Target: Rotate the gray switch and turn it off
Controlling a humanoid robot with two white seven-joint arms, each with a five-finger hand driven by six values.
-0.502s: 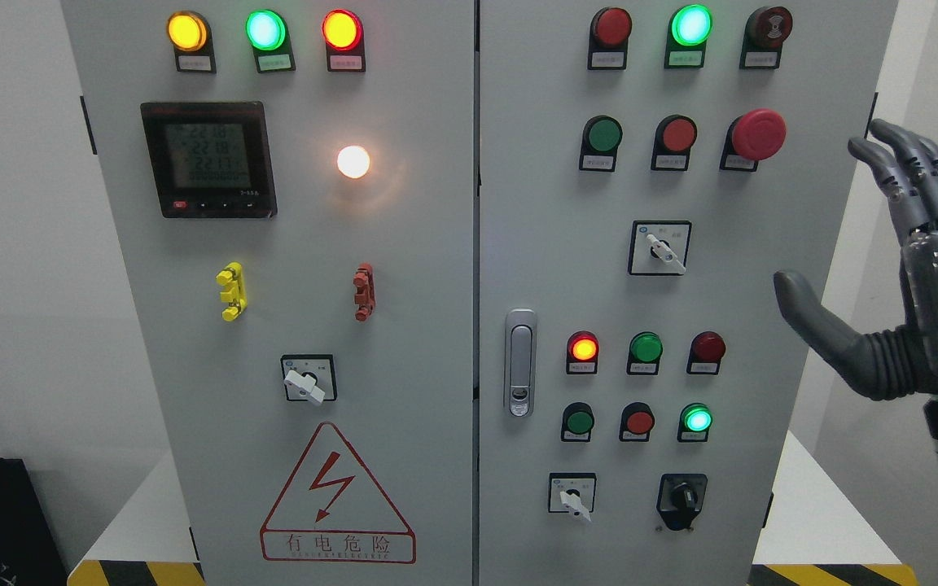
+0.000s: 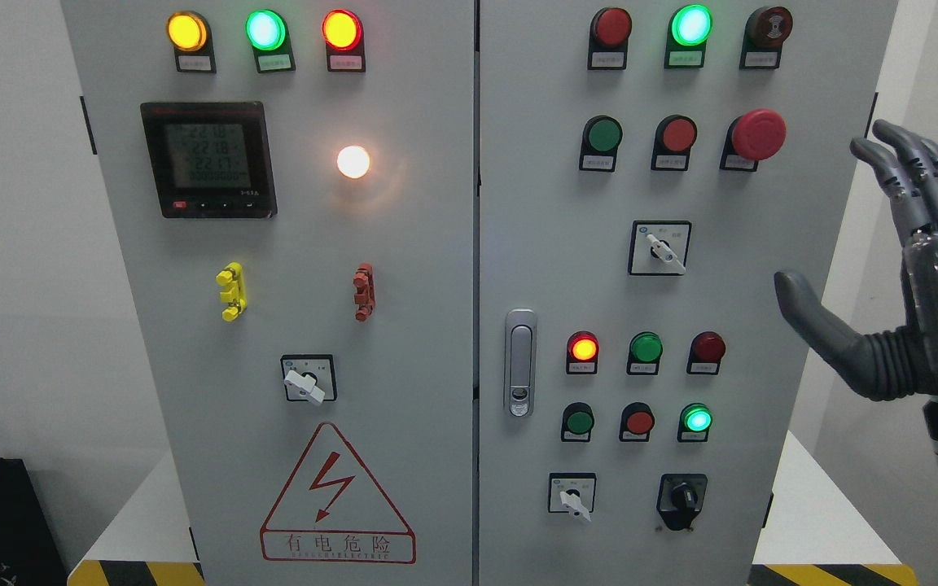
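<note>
Grey metal cabinet (image 2: 404, 285) fills the frame, its two doors covered in lamps and buttons. On the left door, a digital meter (image 2: 208, 159) sits upper left, with a pale rotary switch (image 2: 308, 379) lower down. On the right door, the gray switch (image 2: 659, 248) sits centre-right, its lever pointing down to the right. At the far right edge, the right robot hand (image 2: 892, 277) hovers with fingers spread wide, holding nothing, clear of the switch.
</note>
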